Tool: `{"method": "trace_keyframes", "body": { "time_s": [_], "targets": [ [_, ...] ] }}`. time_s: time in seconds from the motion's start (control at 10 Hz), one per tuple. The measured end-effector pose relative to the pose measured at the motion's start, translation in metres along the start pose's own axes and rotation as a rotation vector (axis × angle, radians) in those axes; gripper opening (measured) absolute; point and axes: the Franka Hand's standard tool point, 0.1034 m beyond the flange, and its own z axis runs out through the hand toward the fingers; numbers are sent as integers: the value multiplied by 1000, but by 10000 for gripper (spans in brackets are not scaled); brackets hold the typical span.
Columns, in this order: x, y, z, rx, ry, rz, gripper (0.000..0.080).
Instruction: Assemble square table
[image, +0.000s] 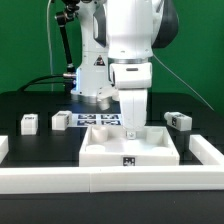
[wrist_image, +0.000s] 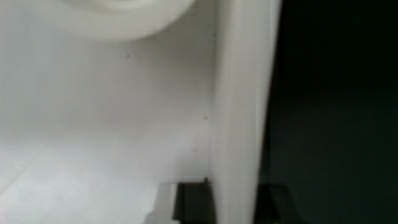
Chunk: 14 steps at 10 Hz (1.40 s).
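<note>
**Gripper clamped on the tabletop's rim**

The square tabletop (image: 100, 150) lies flat in the middle of the black table (image: 40, 142), rim up. It sits directly under the gripper (image: 131, 127), which comes straight down onto its far rim, about midway along. The tabletop's black-white tag (image: 128, 160) sits on the near wall. Three legs lie loose and well apart from the gripper. The outer leg (image: 28, 122) and the inner leg (image: 60, 119) are toward the exterior view's left, and the lone leg (image: 178, 120) is toward its right.

The white border rail (image: 110, 182) fences the table's edge. The marker board (image: 100, 118) lies just behind the tabletop, and a green curtain (image: 25, 40) fills the background.

In the wrist view the dark fingertips (wrist_image: 192, 200) stand on either side of a thin upright white wall (wrist_image: 240, 100) (the picture is blurred, but the wall clearly runs between them). The jaws are squeezed together on that wall of the tabletop.
</note>
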Motion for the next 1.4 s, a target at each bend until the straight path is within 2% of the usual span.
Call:
{"method": "trace_keyframes", "body": {
  "time_s": [0.5,0.7,0.9,1.4],
  "targets": [
    [0,0,0,0,-2,-14,57],
    [0,3,-4,23,-10,-28,57],
    [15,12,1,10,7,-44,57],
    [35,25,2,-7,23,-76,57]
  ]
}}
